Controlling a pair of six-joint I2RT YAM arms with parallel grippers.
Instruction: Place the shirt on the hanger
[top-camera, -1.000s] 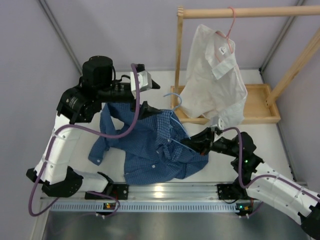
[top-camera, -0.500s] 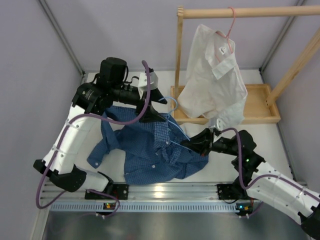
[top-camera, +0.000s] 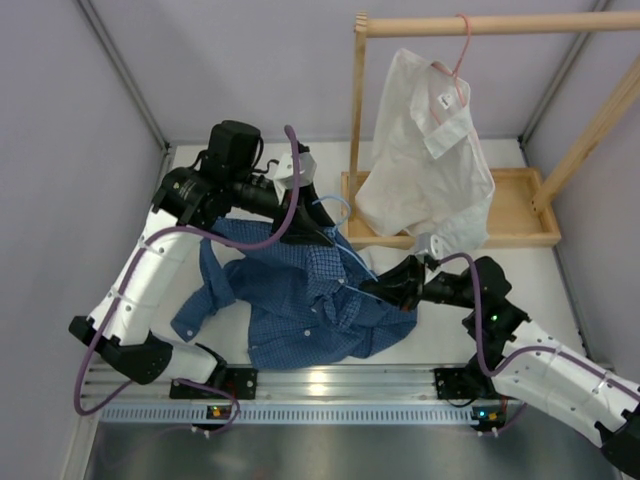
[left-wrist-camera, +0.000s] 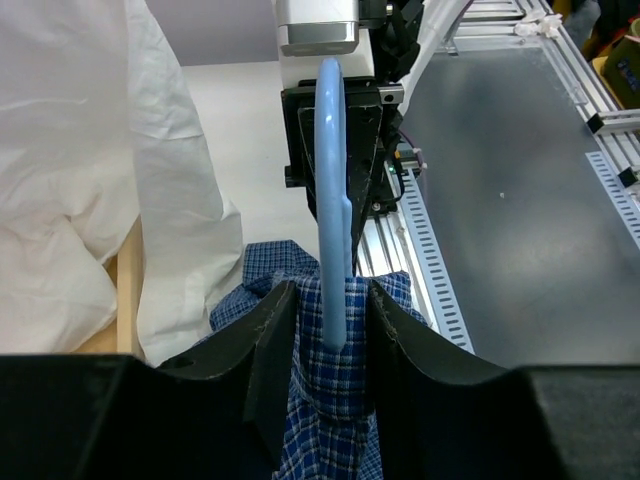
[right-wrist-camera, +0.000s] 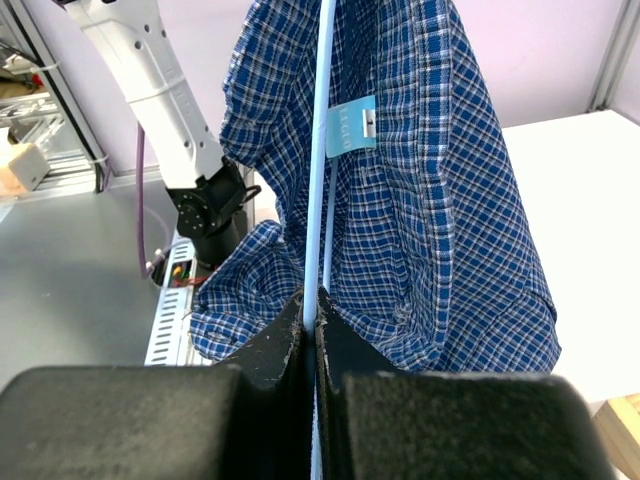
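hanger (left-wrist-camera: 330, 200) hook through shirt (left-wrist-camera: 335, 400) collar, white shirt (left-wrist-camera: 80, 150) just beside

My L arm (top-camera: 150, 270) arches up from 7 o'clock, wrist bent toward 3; L gripper (left-wrist-camera: 325, 305) closing on blue checked shirt (top-camera: 300, 310) collar. R arm (top-camera: 545, 365) lies low from 5 o'clock, aimed at 10; R gripper (right-wrist-camera: 311, 305) pinched tight on thin light blue wire hanger (right-wrist-camera: 322, 150).

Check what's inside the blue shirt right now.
The light blue hanger: its wire runs up inside the shirt from the right end effector, and its hook sticks out of the collar at the left end effector. Fabric covers the rest of its frame.
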